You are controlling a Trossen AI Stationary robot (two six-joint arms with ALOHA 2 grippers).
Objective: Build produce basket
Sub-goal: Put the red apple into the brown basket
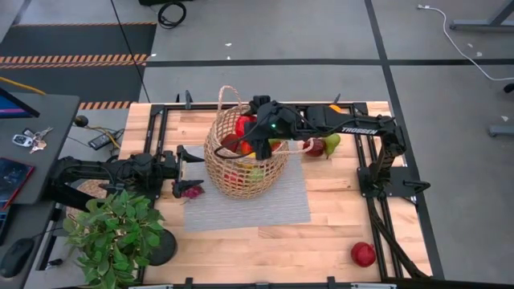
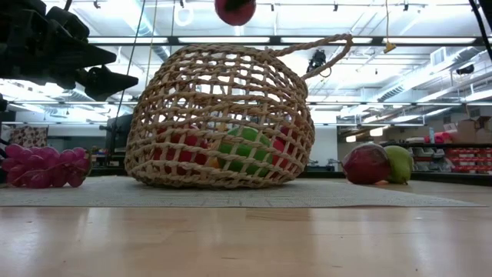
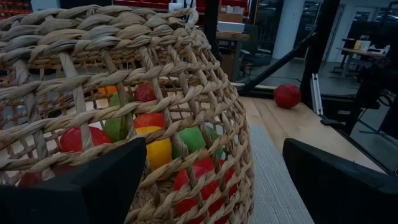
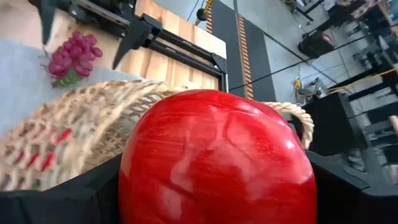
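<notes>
The tan woven basket (image 1: 245,164) stands on a grey mat (image 1: 265,205), with red, green and yellow produce (image 3: 155,143) inside. My right gripper (image 1: 259,135) hovers above the basket's opening, shut on a red apple (image 4: 217,155), which also shows at the top of the low view (image 2: 235,9). My left gripper (image 1: 189,160) waits open and level just left of the basket, touching nothing. A bunch of purple grapes (image 1: 191,191) lies on the mat's left edge. A dark-red fruit (image 2: 367,163) and a green pear (image 2: 400,163) rest on the table right of the basket. My right gripper pinches the red apple between its two fingers (image 4: 68,199), one on each of its opposite sides (image 4: 134,180). The fingers slant downward from the table's right side. The apple is lifted clear, above the basket's rim.
A leafy potted plant (image 1: 112,233) stands at the near left corner. Another red apple (image 1: 363,254) lies near the front right corner. The basket's loop handles (image 1: 229,98) stick out toward the far edge and the right. Black frame rails (image 1: 377,193) border the table.
</notes>
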